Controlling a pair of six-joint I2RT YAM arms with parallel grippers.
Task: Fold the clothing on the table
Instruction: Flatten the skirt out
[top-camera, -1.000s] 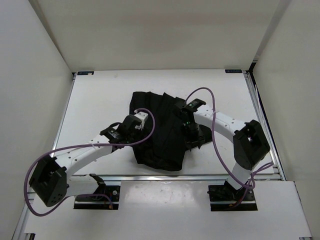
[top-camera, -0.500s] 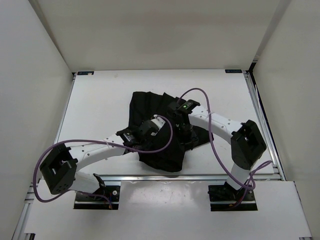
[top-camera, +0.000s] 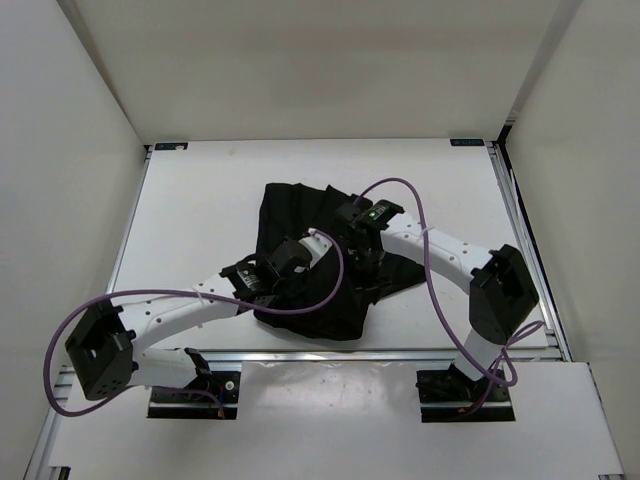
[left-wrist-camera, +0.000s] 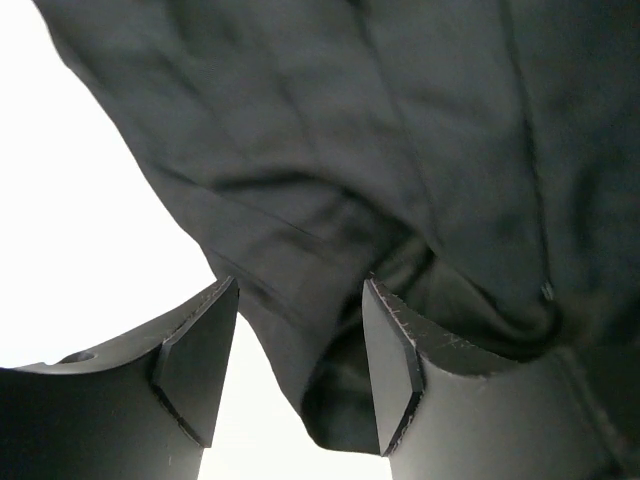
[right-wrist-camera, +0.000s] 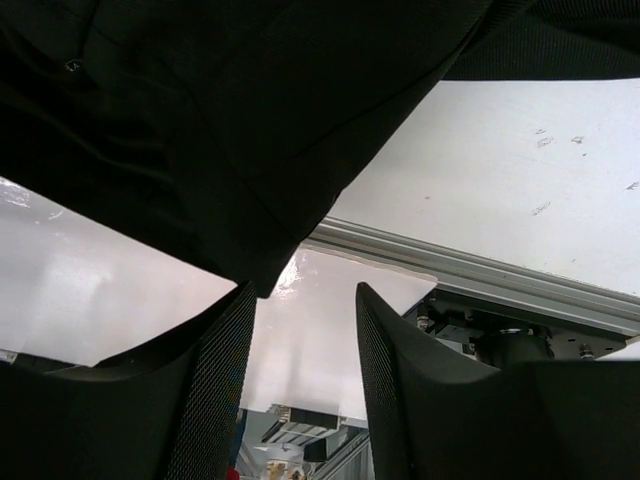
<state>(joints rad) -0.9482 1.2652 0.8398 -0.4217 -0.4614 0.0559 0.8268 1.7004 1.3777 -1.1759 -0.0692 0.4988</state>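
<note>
left gripper (left-wrist-camera: 300, 290): fingers stand apart. a hanging fold of the clothing (top-camera: 300, 205) drops into the gap between them, close against the right-hand finger, with a strip of white showing between the cloth and the left-hand finger; no clamp on the fabric is seen. in the overhead view this gripper sits over the near-left part of the garment. clothing: black, wrinkled, bunched in an uneven heap at the middle of the table (top-camera: 200, 200), near edge just short of the front rail (right-wrist-camera: 450, 265). right gripper (right-wrist-camera: 305, 292): fingers apart, nothing between them. a pointed corner of the black fabric hangs just above the gap, and white surface and the rail show through it. overhead, this gripper sits over the right-centre of the garment, near the left one.
</note>
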